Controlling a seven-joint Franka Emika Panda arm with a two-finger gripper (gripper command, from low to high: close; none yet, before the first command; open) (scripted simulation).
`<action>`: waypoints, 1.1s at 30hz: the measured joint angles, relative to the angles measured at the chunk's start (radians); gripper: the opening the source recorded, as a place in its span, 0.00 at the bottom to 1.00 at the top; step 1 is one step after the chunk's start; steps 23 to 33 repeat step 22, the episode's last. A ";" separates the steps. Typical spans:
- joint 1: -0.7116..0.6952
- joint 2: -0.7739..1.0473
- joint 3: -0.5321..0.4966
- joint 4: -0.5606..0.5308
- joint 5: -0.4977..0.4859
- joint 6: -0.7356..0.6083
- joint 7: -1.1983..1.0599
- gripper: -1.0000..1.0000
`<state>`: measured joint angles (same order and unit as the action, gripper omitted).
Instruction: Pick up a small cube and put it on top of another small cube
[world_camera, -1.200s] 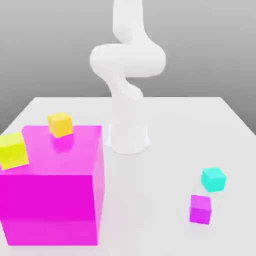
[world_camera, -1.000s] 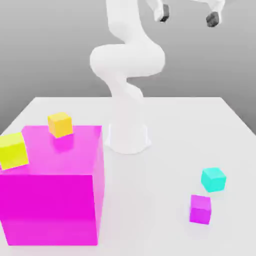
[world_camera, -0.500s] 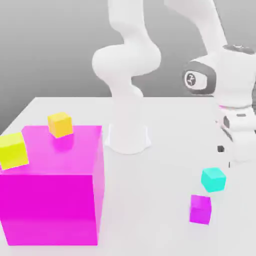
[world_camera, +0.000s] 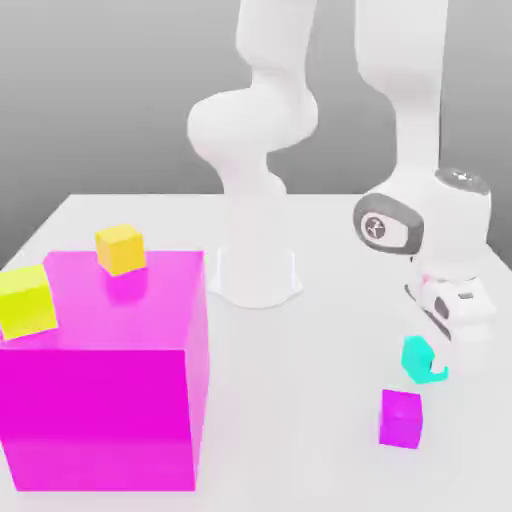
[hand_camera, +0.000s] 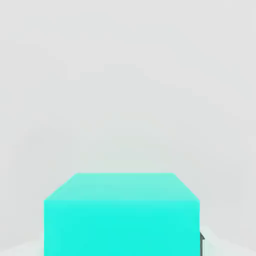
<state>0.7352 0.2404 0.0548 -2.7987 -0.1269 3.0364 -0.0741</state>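
Note:
A small cyan cube (world_camera: 414, 355) sits on the white table near the exterior view's right, and in the hand view the cyan cube (hand_camera: 122, 215) lies very close. My gripper (world_camera: 428, 362) has come down around it, open, with one dark fingertip (hand_camera: 201, 243) right beside the cube's side. The hand hides part of the cube in the exterior view. A small magenta cube (world_camera: 401, 418) rests on the table just in front of the cyan one, apart from it.
A big magenta block (world_camera: 110, 400) fills the exterior view's left. On its top sits a small orange-yellow cube (world_camera: 120, 249), and a yellow-green cube (world_camera: 26, 300) is at its left edge. The arm's white base (world_camera: 255, 275) stands at the table's middle back.
The arm swung in from above and dropped to the table. Its hand went from just behind the cyan cube half a second ago to down around it. No cube has moved.

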 joint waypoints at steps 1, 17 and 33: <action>-0.011 -0.030 0.014 -0.006 0.013 -0.025 -0.010 0.00; -0.260 -0.137 -0.056 0.137 0.129 -0.272 0.057 0.00; -0.258 -0.081 -0.054 0.139 0.127 -0.219 0.060 1.00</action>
